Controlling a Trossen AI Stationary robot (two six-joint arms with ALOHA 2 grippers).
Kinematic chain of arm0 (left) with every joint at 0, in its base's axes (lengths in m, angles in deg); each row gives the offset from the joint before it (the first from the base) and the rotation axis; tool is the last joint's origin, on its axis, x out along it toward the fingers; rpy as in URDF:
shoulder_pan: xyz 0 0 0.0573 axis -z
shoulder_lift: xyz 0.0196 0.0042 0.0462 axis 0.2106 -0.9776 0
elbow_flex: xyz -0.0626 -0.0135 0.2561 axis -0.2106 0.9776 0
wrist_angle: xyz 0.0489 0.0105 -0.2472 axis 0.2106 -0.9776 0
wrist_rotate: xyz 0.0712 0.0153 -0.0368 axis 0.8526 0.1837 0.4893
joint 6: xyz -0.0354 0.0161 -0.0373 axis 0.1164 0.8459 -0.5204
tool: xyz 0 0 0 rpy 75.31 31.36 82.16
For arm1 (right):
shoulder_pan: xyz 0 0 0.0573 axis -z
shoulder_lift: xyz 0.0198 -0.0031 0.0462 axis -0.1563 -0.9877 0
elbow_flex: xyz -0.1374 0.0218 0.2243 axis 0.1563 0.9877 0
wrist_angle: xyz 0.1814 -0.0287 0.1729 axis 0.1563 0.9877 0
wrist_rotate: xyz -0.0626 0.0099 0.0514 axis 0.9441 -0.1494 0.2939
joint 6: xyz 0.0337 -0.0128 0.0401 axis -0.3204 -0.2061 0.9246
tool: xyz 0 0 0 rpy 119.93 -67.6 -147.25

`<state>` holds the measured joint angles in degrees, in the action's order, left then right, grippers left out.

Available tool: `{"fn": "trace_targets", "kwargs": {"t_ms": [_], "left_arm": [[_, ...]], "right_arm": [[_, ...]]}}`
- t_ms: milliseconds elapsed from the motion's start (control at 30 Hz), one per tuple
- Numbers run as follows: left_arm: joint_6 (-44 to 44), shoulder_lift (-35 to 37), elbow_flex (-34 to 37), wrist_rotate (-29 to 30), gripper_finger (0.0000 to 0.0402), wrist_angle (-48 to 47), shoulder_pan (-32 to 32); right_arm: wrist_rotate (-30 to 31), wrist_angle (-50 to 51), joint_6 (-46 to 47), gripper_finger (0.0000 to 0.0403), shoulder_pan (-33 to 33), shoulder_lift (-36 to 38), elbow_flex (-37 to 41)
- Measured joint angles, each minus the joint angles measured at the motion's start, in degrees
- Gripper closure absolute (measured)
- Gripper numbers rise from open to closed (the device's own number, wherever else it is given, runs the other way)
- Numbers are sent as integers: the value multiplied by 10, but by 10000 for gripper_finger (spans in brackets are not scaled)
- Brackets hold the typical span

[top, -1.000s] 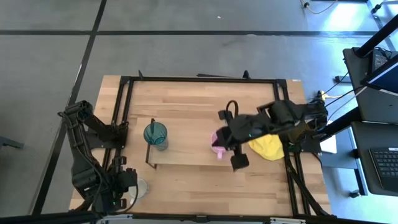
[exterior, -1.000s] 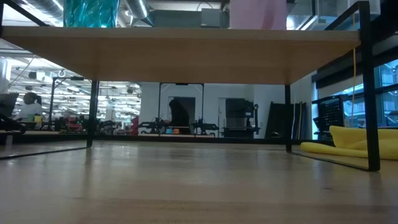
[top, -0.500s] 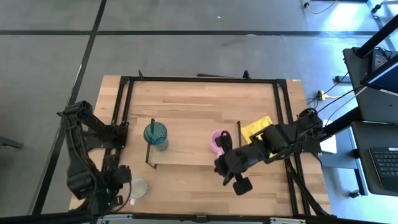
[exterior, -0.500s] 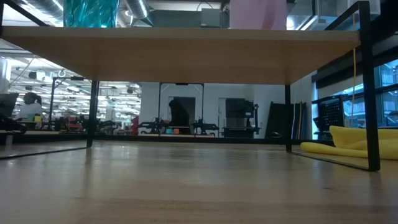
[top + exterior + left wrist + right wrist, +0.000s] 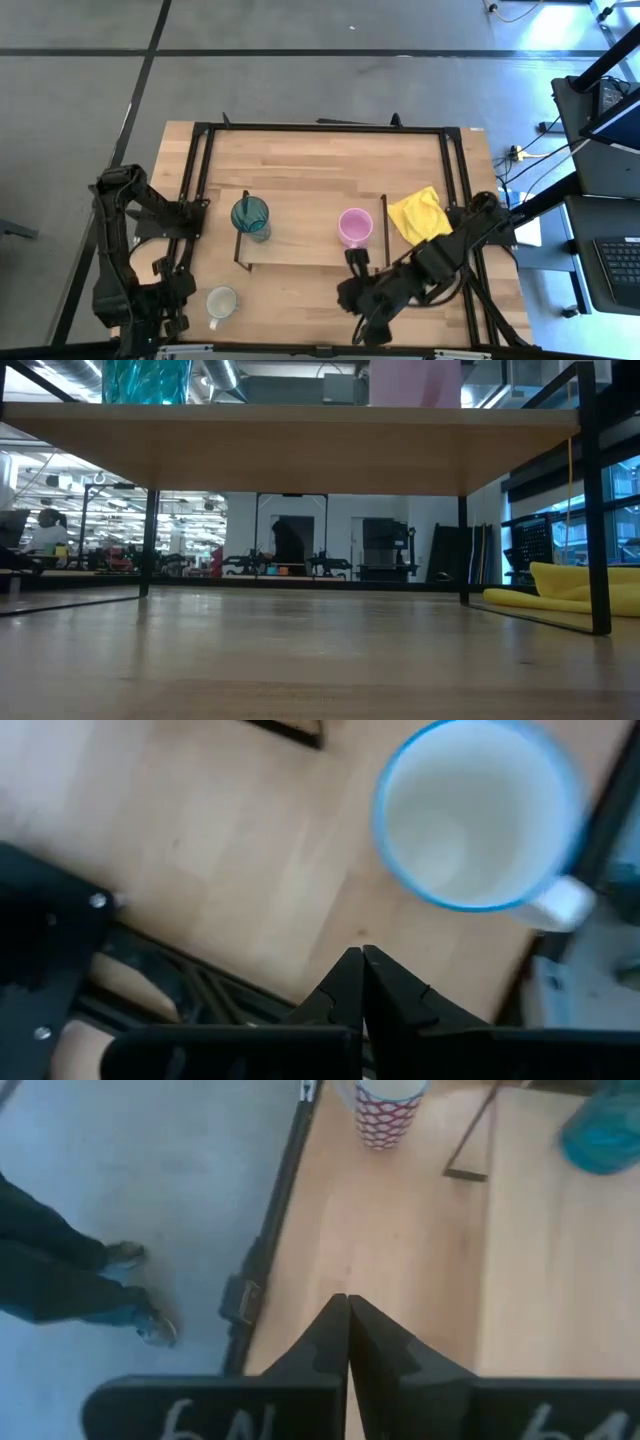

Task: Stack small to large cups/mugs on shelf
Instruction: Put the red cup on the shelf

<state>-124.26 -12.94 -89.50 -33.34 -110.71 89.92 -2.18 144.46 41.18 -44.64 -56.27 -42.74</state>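
The teal tumbler (image 5: 250, 217) and the pink mug (image 5: 354, 226) stand upright on the light-wood shelf (image 5: 305, 245), the tumbler at its left end and the mug at its right end. In the low view their bases show on top of the board: tumbler (image 5: 145, 380), pink mug (image 5: 415, 382). The cream-white mug (image 5: 221, 301) stands upright on the tabletop near the front left; the left wrist view looks down into it (image 5: 470, 815). My left gripper (image 5: 361, 958) is shut and empty just left of it. My right gripper (image 5: 347, 1305) is shut and empty over the table's near edge, in front of the shelf (image 5: 355, 305).
A yellow cloth (image 5: 420, 213) lies on the table right of the shelf. The table's black frame (image 5: 320, 127) runs around the top. A person's legs (image 5: 60, 1280) show on the floor beyond the near edge. Bare tabletop lies between the white mug and my right gripper.
My right gripper has drawn away from the pink mug, which stays upright on the shelf, and gone toward the table's near edge, turning to face left. My left arm has pulled back toward the left, uncovering the cream-white mug.
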Motion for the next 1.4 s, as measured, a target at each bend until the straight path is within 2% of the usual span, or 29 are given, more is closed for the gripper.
{"fn": "trace_targets", "kwargs": {"t_ms": [267,567,733,833,933,1133,1300,1400], "left_arm": [[-9,0,94,-3,400,129,12],[-44,0,163,73,399,155,11],[-38,0,203,78,401,238,10],[-22,0,219,100,399,287,7],[-18,0,221,126,400,295,1],[32,0,221,184,399,327,-28],[116,0,221,187,399,389,-62],[161,0,221,168,399,401,-79]], "right_arm": [[17,-79,73,393,-18,-44,0],[36,-91,140,393,-37,-69,0],[36,-91,166,393,-40,-78,0],[36,-90,171,393,-40,-79,0],[43,-90,179,393,-40,-79,0],[45,-89,180,393,-38,-79,0],[44,-89,181,393,-36,-79,0],[26,-89,192,393,-33,-80,0]]}}
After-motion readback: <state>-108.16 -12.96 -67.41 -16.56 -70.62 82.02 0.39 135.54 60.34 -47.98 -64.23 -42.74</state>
